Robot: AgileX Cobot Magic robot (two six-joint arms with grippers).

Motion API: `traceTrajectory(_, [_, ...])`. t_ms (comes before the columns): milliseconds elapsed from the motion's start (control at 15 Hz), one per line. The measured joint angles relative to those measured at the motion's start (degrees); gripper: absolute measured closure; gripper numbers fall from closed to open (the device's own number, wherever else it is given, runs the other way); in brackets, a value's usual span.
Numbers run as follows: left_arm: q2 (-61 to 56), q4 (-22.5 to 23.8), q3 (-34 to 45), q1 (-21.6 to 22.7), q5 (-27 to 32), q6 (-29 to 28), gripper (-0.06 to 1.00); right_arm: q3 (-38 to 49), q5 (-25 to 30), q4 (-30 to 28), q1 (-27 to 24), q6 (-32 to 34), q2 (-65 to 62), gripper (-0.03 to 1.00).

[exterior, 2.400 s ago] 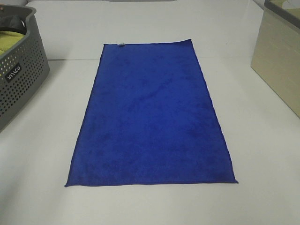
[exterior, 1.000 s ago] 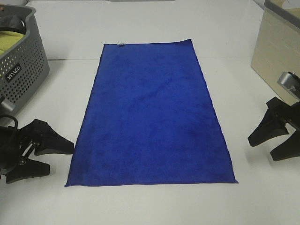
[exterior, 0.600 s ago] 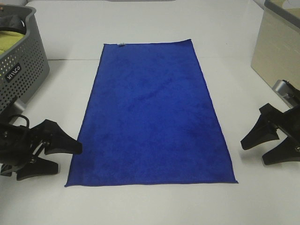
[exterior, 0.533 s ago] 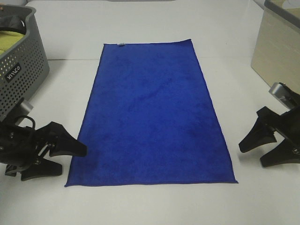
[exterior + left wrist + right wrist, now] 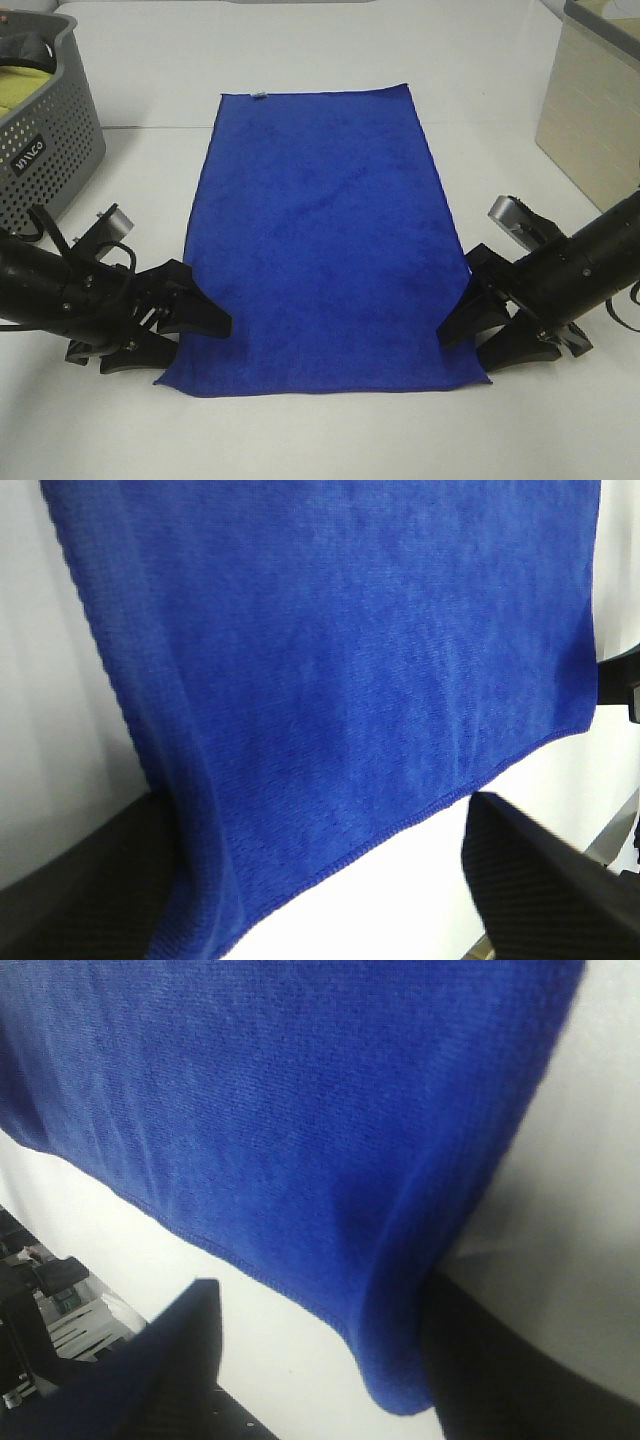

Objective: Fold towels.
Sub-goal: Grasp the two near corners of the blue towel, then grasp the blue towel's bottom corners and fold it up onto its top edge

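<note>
The royal-blue towel (image 5: 320, 230) lies flat and lengthwise on the white table, with its pale tag (image 5: 259, 96) on the far short edge. My left gripper (image 5: 203, 340) is open at the towel's near-left corner. In the left wrist view the towel's corner lies between the two spread fingers. My right gripper (image 5: 460, 350) is open at the near-right corner. In the right wrist view the towel's corner (image 5: 400, 1360) hangs between the two spread fingers (image 5: 150, 1370).
A grey perforated basket (image 5: 50, 150) holding a yellow-green cloth (image 5: 25, 90) stands at the far left. A beige box (image 5: 595, 110) stands at the far right. White table (image 5: 320, 440) lies bare in front of the towel.
Both arms came into view and moved inward to the towel's near corners. The two near corners have shifted slightly inward and away from the front edge.
</note>
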Motion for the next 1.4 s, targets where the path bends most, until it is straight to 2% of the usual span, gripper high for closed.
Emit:
traceTrajectory(200, [0.29, 1.55, -0.29, 0.0, -1.49, -0.69, 0.48, 0.0, -1.66, -0.52, 0.06, 0.0, 0.46, 0.58])
traceTrajectory(400, [0.34, 1.95, -0.52, 0.0, -1.55, -0.69, 0.83, 0.0, -3.67, -0.69, 0.11, 0.0, 0.69, 0.85])
traceTrajectory(467, [0.34, 2.18, -0.52, 0.0, -1.55, -0.69, 0.92, 0.0, -3.61, -0.57, 0.11, 0.0, 0.86, 0.95])
traceTrajectory(600, [-0.11, 4.13, -0.52, 0.0, -1.55, -2.23, 0.94, 0.0, -3.5, -0.52, 0.11, 0.29, 0.86, 0.95])
traceTrajectory(933, [-7.91, 16.44, 1.49, 0.0, -1.09, -14.09, 0.94, 3.04, -1.03, -2.81, 0.11, 3.09, -5.96, 0.95])
traceTrajectory(1400, [-18.33, 18.45, 12.32, 0.0, 4.58, -18.74, 0.94, 15.36, 0.63, -10.43, 0.11, 11.23, -22.06, 0.95])
